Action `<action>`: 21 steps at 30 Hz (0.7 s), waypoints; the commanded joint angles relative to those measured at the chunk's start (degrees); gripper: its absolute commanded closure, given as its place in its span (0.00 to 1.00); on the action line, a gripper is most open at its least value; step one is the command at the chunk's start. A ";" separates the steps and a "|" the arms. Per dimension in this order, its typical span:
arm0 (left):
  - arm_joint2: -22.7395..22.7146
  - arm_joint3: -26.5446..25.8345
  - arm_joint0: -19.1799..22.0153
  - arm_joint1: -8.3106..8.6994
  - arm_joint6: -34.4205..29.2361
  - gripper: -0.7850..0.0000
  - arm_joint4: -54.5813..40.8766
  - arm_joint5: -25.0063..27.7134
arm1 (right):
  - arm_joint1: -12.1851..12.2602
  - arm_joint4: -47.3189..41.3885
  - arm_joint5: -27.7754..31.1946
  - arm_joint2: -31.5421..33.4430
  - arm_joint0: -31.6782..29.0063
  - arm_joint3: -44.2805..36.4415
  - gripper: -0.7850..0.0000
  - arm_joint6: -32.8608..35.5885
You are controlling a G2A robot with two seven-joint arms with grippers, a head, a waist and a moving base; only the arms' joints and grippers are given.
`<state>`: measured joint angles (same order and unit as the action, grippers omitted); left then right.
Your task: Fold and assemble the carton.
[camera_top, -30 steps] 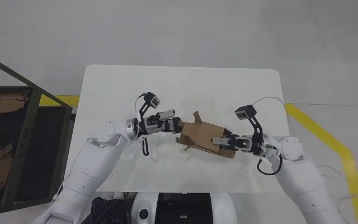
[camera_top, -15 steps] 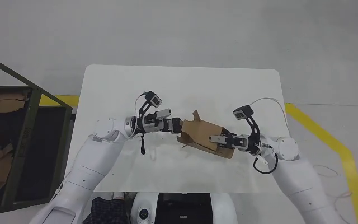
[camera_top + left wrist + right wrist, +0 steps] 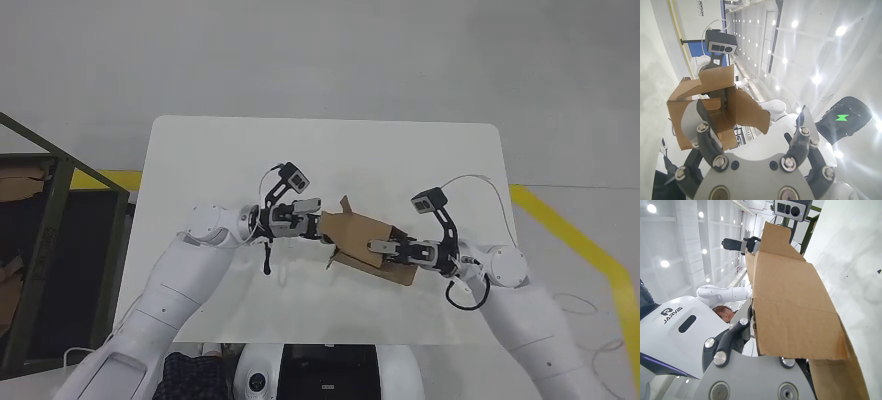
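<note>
A brown carton point(image 3: 362, 240) is held up partly unfolded over the table's middle by my right gripper, its loose flaps standing up at the end toward my left arm. My left gripper point(image 3: 318, 226) is at that flapped end. In the left wrist view this gripper point(image 3: 751, 115) is open wide, with one finger point(image 3: 701, 113) against the carton point(image 3: 719, 81) mouth. My right gripper point(image 3: 385, 248) sits on the carton's other end. In the right wrist view it point(image 3: 757, 313) is shut on the carton point(image 3: 791, 306) wall; one finger point(image 3: 743, 315) shows and the other is hidden behind the cardboard.
The white table point(image 3: 400, 160) has bare room behind and to both sides of the carton. A dark green rack point(image 3: 60, 250) holding cardboard stands off the table's left edge. Yellow tape point(image 3: 560, 230) marks the floor on the right.
My left arm has moved right and turned its wrist, bringing its gripper up to the carton's flapped end. The right gripper and carton have shifted slightly left.
</note>
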<state>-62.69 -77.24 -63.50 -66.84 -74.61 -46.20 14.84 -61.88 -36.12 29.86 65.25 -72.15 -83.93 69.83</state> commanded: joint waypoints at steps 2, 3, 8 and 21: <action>-0.10 0.41 0.03 -0.02 -0.65 0.00 -0.13 0.18 | -0.05 -0.07 0.00 -0.19 -0.14 -0.21 1.00 -0.18; -0.13 0.36 -0.01 -0.02 -0.74 0.00 -0.09 0.29 | -0.06 -0.07 0.03 -0.23 -0.18 -0.25 1.00 -0.19; 0.00 0.28 -0.07 -0.10 -0.80 0.00 0.25 0.41 | -0.09 0.04 -0.05 -0.35 -0.36 -0.48 1.00 -0.26; -0.13 0.83 0.50 -0.17 -1.55 0.00 1.23 0.56 | -0.34 0.25 -0.49 -1.03 -0.38 -0.72 1.00 -1.42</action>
<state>-62.83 -76.38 -62.99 -67.00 -76.09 -45.00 15.44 -62.19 -35.88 29.41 64.28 -72.51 -84.65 68.48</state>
